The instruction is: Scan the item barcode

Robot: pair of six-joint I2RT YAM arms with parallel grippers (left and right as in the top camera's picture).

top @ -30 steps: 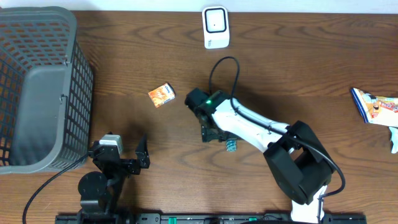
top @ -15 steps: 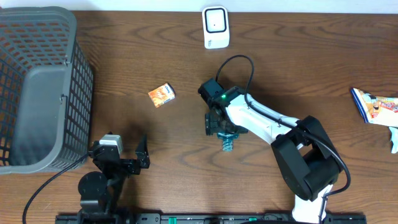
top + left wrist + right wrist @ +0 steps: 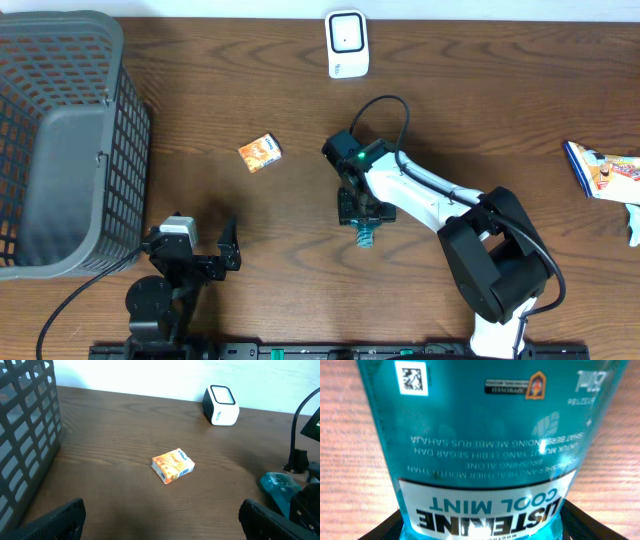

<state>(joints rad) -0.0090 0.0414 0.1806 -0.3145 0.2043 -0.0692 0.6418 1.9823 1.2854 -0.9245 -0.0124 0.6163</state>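
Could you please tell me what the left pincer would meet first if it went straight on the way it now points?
Most likely the pale wall behind the wooden table, ahead of the open left pincer; the path to it looks free.

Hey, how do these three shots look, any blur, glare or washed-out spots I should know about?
Overhead: evenly lit and sharp, no glare on the table. Left wrist: orange box crisp, white scanner nearly blends into the bright wall. Right wrist: mouthwash bottle fills the frame, slightly soft, with a pale reflection on its plastic; label still readable.
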